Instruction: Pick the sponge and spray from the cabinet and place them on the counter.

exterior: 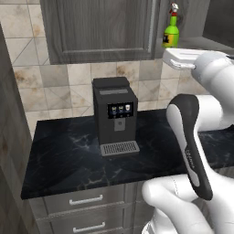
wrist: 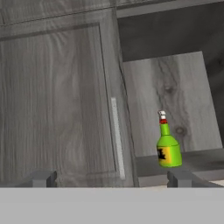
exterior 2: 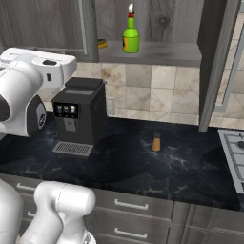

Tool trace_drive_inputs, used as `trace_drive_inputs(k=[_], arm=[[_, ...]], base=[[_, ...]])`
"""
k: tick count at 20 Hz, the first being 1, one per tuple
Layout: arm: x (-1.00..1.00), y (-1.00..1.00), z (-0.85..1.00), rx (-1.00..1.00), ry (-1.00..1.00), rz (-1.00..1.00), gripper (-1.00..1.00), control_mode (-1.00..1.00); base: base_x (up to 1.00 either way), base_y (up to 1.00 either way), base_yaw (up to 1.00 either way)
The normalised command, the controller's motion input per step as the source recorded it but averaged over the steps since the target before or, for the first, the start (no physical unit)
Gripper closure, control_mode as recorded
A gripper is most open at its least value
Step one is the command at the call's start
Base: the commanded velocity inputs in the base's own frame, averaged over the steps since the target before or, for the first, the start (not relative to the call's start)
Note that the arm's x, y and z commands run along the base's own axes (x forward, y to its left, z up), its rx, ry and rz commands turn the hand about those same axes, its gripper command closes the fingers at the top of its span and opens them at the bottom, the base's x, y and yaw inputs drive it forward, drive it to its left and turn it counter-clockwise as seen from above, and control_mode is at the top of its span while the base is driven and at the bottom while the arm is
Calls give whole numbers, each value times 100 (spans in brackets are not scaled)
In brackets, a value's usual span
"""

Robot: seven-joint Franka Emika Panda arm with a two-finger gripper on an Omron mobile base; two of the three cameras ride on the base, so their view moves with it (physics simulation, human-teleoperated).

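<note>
Right base view: nearest, grey drawer fronts (exterior 2: 131, 206) under the black veined surface (exterior 2: 181, 167), which carries a coffee machine (exterior 2: 78, 116) and a small orange-brown shaker (exterior 2: 156, 142), well apart. Tiled wall behind. Above, the cabinet (exterior 2: 157, 52) stands open; the spray (exterior 2: 130, 34) stands upright on its floor, long axis vertical, nozzle up, the sponge (exterior 2: 102, 43) lying flat to its left. Hand view: jaws spread wide, empty, short of the spray.

In the right base view you have the black worktop (exterior 2: 181, 167) across the middle of the frame, carrying the coffee machine (exterior 2: 78, 116) at left and a small orange-brown shaker (exterior 2: 156, 142) near centre. Top centre, the cabinet shelf (exterior 2: 162, 53) holds the spray (exterior 2: 130, 35) and, left of it, the sponge (exterior 2: 102, 43).
</note>
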Motion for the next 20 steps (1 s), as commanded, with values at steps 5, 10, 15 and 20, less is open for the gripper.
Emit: trace_drive_inputs(k=[5, 10, 15, 20], arm=[[32, 8, 0, 0, -3, 0, -100, -100], [34, 0, 0, 0, -5, 0, -100, -100], [37, 0, 0, 0, -4, 0, -100, -100], [39, 0, 0, 0, -4, 0, -100, -100]], base=[[0, 0, 0], [0, 0, 0], [0, 0, 0], [0, 0, 0]])
